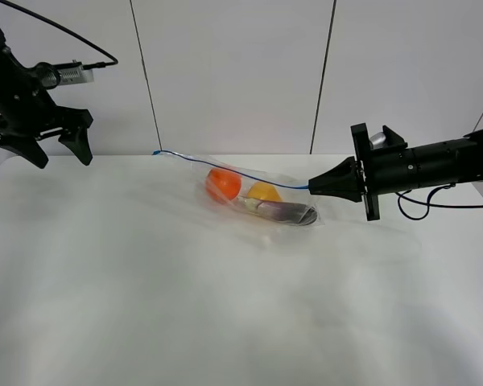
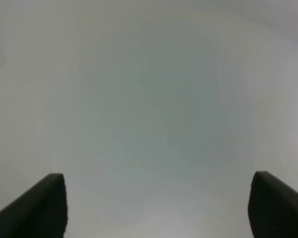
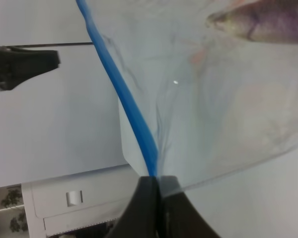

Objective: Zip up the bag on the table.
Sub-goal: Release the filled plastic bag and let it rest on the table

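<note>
The clear bag (image 1: 262, 199) lies on the white table (image 1: 145, 281) near its far middle, with an orange (image 1: 224, 184), a yellow pear (image 1: 264, 192) and a purple eggplant (image 1: 288, 213) inside. Its thin blue zipper strip (image 1: 225, 168) runs along the far edge. My right gripper (image 1: 312, 186) is shut on the right end of the strip; in the right wrist view the pinched fingers (image 3: 148, 208) hold the blue strip (image 3: 124, 104). My left gripper (image 1: 56, 145) is open and empty, raised above the far left corner, well away from the bag.
Grey wall panels (image 1: 233, 72) stand behind the table. The left wrist view shows only bare white surface between its two fingertips (image 2: 44, 203). A white cabinet (image 3: 74, 198) shows beyond the bag in the right wrist view.
</note>
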Robot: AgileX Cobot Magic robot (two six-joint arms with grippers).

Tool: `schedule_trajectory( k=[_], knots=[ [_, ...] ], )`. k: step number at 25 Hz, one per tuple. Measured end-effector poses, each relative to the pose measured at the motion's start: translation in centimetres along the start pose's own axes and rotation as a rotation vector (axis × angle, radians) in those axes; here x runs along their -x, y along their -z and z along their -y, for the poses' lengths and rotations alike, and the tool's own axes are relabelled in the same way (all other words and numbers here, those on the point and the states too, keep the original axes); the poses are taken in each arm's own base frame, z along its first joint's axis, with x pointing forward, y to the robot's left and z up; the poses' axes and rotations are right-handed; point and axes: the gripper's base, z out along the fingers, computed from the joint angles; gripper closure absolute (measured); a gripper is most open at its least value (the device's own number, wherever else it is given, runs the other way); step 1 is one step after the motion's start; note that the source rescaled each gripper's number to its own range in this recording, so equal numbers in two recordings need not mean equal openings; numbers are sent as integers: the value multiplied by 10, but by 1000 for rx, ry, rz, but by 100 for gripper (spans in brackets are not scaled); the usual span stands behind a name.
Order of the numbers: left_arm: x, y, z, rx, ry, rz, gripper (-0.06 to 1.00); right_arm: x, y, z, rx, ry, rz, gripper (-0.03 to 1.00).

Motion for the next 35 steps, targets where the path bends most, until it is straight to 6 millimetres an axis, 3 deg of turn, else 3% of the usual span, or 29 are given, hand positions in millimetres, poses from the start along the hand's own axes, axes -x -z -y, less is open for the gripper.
schedule_trajectory(
  k=[3, 6, 7, 8, 9, 10, 13, 17, 20, 24, 26, 31, 35],
  knots=[
    [-14, 26, 4, 5, 0, 40, 0, 0, 0, 0, -3, 2, -3, 97],
    [-43, 49, 8, 7, 0, 55, 0, 0, 0, 0, -4, 3, -4, 97],
    [-55, 53, 9, 10, -1, 49, 0, 0, 0, 0, -4, 3, -4, 96],
    [-55, 53, 9, 10, -1, 49, 0, 0, 0, 0, -5, 3, -4, 95],
    [-84, 69, 11, 27, -8, 61, 0, 0, 0, 1, -6, 4, -5, 92],
    [-100, 76, 12, 36, -11, 65, 0, -1, 0, 1, -8, 5, -7, 89],
    [-148, 89, 14, 61, -18, 77, 0, -1, 0, 1, -15, 9, -14, 66],
    [-210, 88, 17, 73, 2, 80, 0, -2, 0, 2, -26, 15, -26, 32],
    [-254, 79, 18, 74, 16, 95, 0, -3, 0, 3, -33, 19, -31, 23],
    [-297, 63, 19, 77, 17, 142, 0, -3, 1, 3, -43, 27, -33, 21],
    [-310, 64, 20, 79, 21, 176, -2, -5, 1, 5, -67, 38, -50, 20],
    [-328, 78, 26, 42, 35, 320, -5, -9, 2, 10, -125, 60, -98, 0],
    [-337, 84, 28, 40, 31, 385, -5, -9, 4, 12, -167, 67, -125, -2]
  ],
)
